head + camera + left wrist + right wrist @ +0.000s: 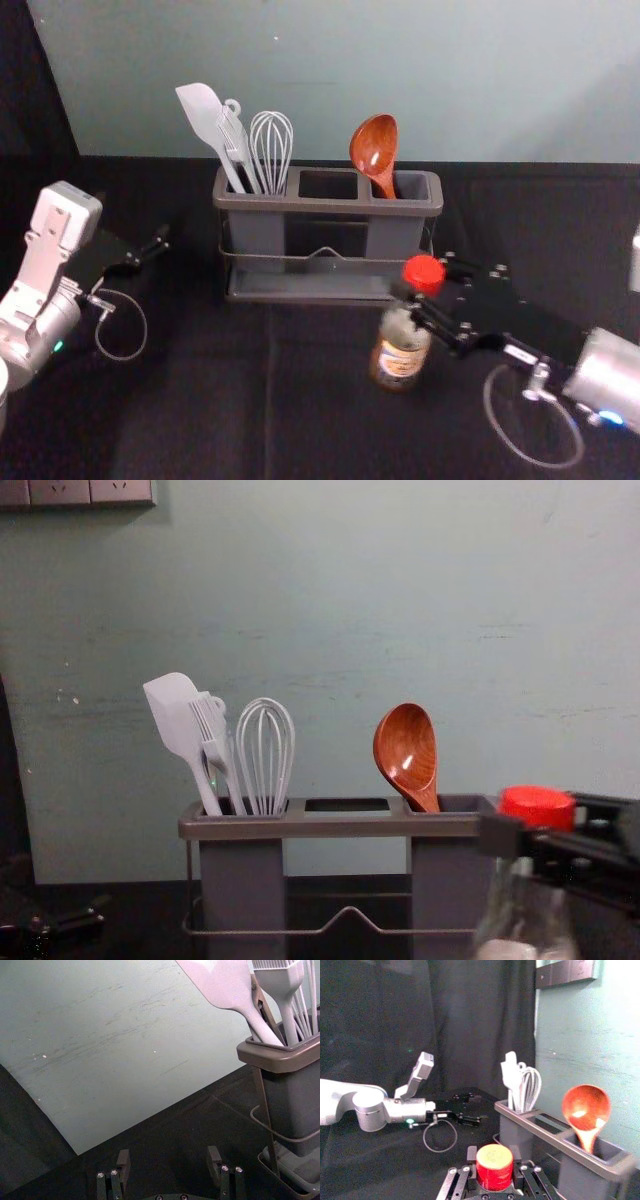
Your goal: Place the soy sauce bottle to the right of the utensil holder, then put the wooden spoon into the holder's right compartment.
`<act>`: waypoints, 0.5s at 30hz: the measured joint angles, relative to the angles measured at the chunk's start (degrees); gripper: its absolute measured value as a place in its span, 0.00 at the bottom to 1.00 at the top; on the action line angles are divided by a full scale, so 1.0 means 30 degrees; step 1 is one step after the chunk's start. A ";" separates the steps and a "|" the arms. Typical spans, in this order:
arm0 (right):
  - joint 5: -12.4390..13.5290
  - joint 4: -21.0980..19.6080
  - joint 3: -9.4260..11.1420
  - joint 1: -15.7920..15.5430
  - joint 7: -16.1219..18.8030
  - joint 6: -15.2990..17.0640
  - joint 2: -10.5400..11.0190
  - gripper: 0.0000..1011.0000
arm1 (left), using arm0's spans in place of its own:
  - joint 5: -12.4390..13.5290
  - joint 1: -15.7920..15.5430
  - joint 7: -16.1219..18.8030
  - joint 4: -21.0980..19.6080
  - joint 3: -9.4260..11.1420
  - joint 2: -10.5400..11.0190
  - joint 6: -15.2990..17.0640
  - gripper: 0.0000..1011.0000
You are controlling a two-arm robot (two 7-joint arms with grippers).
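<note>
My right gripper (pixel 420 305) is shut on the neck of the soy sauce bottle (pixel 400 352), under its red cap, in front of the holder's right end. The bottle leans slightly in the head view; whether its base touches the table I cannot tell. In the right wrist view the cap (pixel 494 1167) stands between the fingers of that gripper (pixel 493 1156). The wooden spoon (pixel 375 150) rests bowl up in the right compartment of the utensil holder (pixel 330 205). Left of the holder, my left gripper (pixel 155 248) is parked; in its wrist view the gripper (pixel 168 1162) is open and empty.
A white spatula (pixel 175 715), a brush (pixel 215 740) and a whisk (pixel 266 755) stand in the holder's left compartment. The wall (pixel 350 60) rises close behind the holder. Black cloth (pixel 200 400) covers the table.
</note>
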 joint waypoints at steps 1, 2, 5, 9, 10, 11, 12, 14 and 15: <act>0.0116 -0.0076 0.0179 -0.0185 -0.0004 -0.0080 0.0140 0.38 | 0.0000 0.0000 0.0000 0.0000 0.0000 0.0000 0.0000 0.99; 0.0286 -0.0204 0.0530 -0.0532 -0.0006 -0.0212 0.0389 0.38 | -0.0002 -0.0001 0.0000 0.0000 -0.0001 0.0000 0.0000 0.99; 0.0668 -0.0400 0.1360 -0.1285 -0.0024 -0.0555 0.0873 0.38 | -0.0001 -0.0001 0.0000 0.0000 -0.0001 0.0000 0.0000 0.99; 0.0923 -0.0461 0.2297 -0.2065 -0.0119 -0.0929 0.1271 0.38 | -0.0001 0.0001 0.0000 0.0000 -0.0001 0.0000 0.0000 0.99; 0.0950 -0.0452 0.2430 -0.2175 -0.0139 -0.0978 0.1316 0.38 | -0.0001 0.0000 0.0001 0.0000 0.0000 0.0000 0.0000 0.99; 0.0980 -0.0341 0.2774 -0.2378 -0.0189 -0.1080 0.1393 0.38 | -0.0001 0.0000 0.0000 0.0001 -0.0001 0.0000 0.0001 0.99; 0.0980 -0.0273 0.2919 -0.2458 -0.0215 -0.1123 0.1416 0.38 | -0.0001 0.0000 0.0000 0.0000 0.0000 0.0000 0.0001 0.99; 0.0940 -0.0125 0.3151 -0.2570 -0.0320 -0.1190 0.1442 0.38 | -0.0002 0.0000 0.0000 0.0000 -0.0001 0.0000 0.0001 0.99; 0.0828 0.0026 0.3351 -0.2630 -0.0407 -0.1221 0.1449 0.38 | -0.0001 0.0000 0.0000 0.0000 -0.0001 0.0001 0.0000 0.99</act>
